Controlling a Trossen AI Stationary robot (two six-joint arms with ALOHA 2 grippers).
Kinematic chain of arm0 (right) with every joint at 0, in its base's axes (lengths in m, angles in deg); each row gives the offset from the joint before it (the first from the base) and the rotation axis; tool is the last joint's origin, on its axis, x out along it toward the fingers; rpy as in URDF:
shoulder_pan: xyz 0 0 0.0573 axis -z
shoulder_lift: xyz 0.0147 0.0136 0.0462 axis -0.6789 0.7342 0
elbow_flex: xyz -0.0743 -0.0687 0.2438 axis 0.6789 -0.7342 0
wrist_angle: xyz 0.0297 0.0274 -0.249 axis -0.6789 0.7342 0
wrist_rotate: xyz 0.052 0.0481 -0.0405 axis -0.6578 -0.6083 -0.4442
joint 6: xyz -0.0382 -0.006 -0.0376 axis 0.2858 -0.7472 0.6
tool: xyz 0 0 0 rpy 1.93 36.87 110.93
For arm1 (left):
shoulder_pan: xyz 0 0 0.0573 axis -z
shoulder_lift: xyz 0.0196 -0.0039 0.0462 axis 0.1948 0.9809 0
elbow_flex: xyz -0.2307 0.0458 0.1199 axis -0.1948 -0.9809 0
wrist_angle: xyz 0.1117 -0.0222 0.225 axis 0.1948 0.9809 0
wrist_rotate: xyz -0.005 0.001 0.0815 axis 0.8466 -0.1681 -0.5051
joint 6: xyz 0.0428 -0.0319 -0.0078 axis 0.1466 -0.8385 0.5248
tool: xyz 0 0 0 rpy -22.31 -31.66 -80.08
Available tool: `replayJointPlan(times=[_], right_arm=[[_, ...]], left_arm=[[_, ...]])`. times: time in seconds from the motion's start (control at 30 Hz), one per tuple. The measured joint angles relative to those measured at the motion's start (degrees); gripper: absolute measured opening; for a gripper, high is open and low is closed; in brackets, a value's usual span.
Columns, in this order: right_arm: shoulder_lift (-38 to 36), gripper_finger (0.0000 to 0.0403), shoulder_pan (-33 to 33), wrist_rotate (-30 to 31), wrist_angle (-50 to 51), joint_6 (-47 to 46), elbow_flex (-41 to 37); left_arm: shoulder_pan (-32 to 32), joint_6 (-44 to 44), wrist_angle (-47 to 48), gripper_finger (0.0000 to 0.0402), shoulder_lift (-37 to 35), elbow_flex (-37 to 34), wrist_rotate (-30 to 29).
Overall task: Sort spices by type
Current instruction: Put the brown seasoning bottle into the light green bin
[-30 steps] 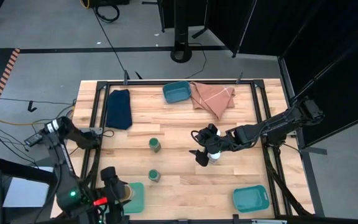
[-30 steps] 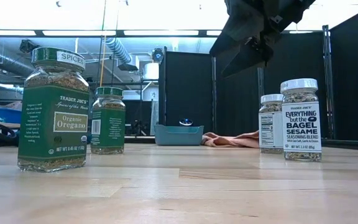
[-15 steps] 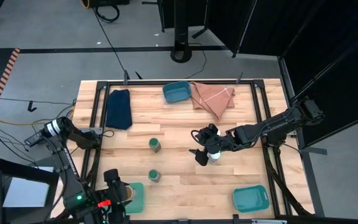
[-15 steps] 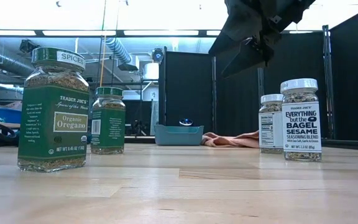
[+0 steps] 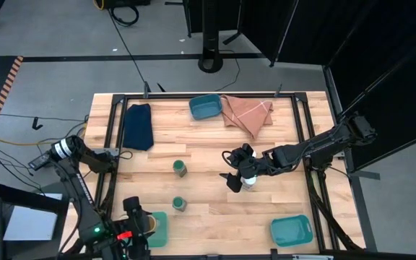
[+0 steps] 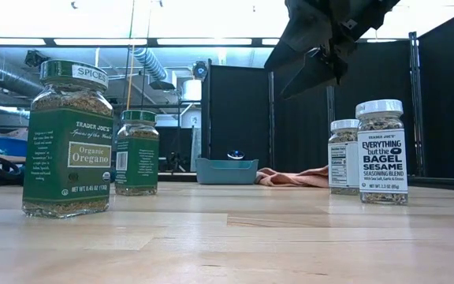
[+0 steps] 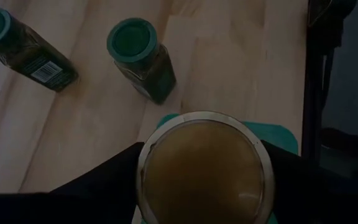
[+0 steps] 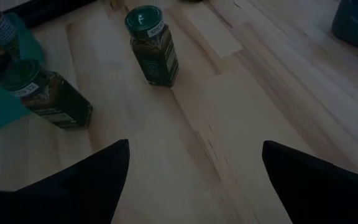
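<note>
One tan-lidded jar (image 7: 204, 168) sits at the near left corner of my table (image 5: 215, 144), over a teal tray (image 5: 158, 230). The left gripper (image 5: 141, 225) has a dark finger on either side of its lid. I cannot tell whether they clamp the jar or merely flank it.

Toward the far left edge lies a folded dark blue cloth (image 5: 139, 126). Moving right, two green-lidded jars stand upright on the bare planks, well apart: the near one (image 5: 179, 204), labelled oregano, and the one behind it (image 5: 180, 168).

At the far edge a second teal tray (image 5: 206, 107) rests just beside a crumpled salmon cloth (image 5: 247, 113).

Right of centre, the right gripper (image 5: 231, 172) hangs above the wood with its fingers spread wide and nothing between them. Two white-lidded jars stand under it, a bagel-seasoning one (image 6: 381, 151) and another (image 6: 344, 156) behind it.

A third teal tray (image 5: 291, 230) sits at the near right corner.

Around the table I see grey floor, trailing cables and black curtains on the right. The room behind has ceiling light panels and ductwork.
</note>
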Motion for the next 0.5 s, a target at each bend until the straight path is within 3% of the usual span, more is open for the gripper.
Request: replayJointPlan(times=[0.2,0.5], right_arm=[[0.0,0.0374,0.0,0.0,0.0,0.0,0.0],[0.0,0.0374,0.0,0.0,0.0,0.0,0.0]], left_arm=[[0.0,0.0,-6.5,0.0292,-3.6,-5.4,-0.2],[-0.1,-0.1,-8.9,0.0292,-6.5,-10.7,-0.4]])
